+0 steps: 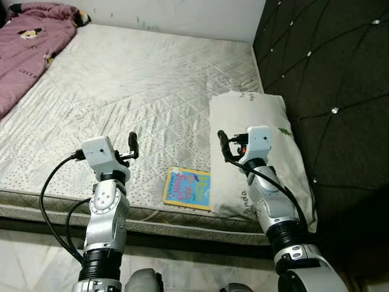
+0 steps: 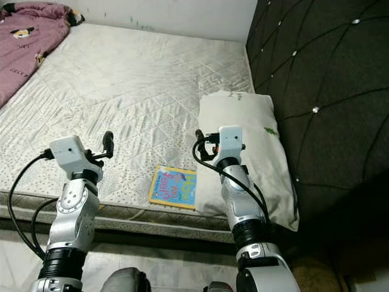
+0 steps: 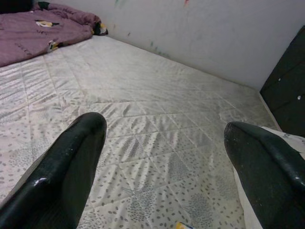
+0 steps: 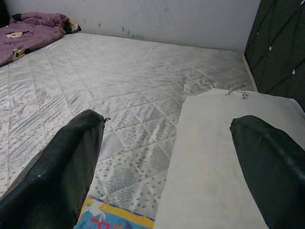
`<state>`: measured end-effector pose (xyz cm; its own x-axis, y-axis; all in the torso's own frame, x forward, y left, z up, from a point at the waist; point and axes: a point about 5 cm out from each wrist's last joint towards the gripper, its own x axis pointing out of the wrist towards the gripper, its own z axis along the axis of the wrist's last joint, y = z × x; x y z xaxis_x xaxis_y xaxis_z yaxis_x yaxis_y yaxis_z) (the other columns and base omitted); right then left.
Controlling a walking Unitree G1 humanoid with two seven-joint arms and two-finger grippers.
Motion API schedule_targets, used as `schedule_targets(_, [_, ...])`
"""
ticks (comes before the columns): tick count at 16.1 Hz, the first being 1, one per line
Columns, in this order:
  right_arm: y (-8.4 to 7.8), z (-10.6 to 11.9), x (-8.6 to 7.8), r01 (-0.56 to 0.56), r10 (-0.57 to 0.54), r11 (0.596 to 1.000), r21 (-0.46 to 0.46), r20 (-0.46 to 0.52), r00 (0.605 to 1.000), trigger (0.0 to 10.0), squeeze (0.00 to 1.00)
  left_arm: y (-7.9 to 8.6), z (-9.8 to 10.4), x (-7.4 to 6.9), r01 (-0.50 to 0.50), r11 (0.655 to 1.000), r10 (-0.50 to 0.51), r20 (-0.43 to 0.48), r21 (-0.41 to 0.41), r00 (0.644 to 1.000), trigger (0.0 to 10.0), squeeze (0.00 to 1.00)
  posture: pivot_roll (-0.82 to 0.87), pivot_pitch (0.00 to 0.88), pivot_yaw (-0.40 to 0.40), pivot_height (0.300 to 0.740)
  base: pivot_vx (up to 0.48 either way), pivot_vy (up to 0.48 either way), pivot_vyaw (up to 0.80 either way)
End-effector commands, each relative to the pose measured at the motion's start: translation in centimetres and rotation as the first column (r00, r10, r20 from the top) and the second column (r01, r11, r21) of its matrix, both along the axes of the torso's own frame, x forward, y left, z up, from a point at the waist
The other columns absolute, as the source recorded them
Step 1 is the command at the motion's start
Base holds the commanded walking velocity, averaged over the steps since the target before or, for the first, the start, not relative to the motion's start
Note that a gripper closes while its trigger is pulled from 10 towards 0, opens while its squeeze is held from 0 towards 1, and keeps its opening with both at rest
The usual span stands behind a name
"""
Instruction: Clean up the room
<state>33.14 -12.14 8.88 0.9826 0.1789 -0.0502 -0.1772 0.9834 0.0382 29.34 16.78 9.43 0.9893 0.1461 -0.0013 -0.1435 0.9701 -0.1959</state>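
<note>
A colourful children's book point(image 1: 187, 188) lies flat on the bare quilted mattress point(image 1: 140, 91) near its front edge, just left of a white pillow point(image 1: 260, 121). My left gripper point(image 1: 131, 146) hovers open above the mattress, to the left of the book. My right gripper point(image 1: 223, 146) is also open and hangs over the pillow's left edge, just right of the book. In the right wrist view the book's point(image 4: 114, 218) corner shows between the spread fingers point(image 4: 71, 162). Both grippers hold nothing. A purple blanket point(image 1: 27, 45) is bunched at the bed's far left corner.
A black tufted headboard point(image 1: 328, 79) rises along the right side of the bed. A pale wall point(image 1: 182, 15) runs behind the mattress. A strip of light floor point(image 1: 36, 261) shows in front of the bed beside my left arm.
</note>
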Motion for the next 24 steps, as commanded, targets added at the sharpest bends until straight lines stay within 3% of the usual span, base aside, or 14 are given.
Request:
schedule_targets(1, [-0.14,0.31,0.34,-0.001,0.001,1.0,-0.006,0.005,1.0,10.0,0.0,-0.29,0.18,0.2,0.006,1.0,-0.006,0.005,0.007,1.0,10.0,0.0,0.0,0.0,-0.041,0.74,0.0,0.277,0.0])
schedule_targets(20, [-0.01,0.03,0.44,-0.015,0.015,1.0,-0.013,-0.01,1.0,10.0,0.0,-0.46,0.27,0.37,0.007,1.0,-0.007,0.016,-0.005,1.0,10.0,0.0,0.0,0.0,-0.041,0.74,0.0,0.414,0.0])
schedule_targets(24, [-0.02,-0.01,0.54,-0.02,0.019,1.0,-0.016,-0.014,1.0,10.0,0.0,-0.88,0.71,0.31,0.06,0.998,-0.059,0.06,-0.014,0.996,10.0,0.0,-0.01,0.0,-0.044,0.74,0.0,0.0,0.0])
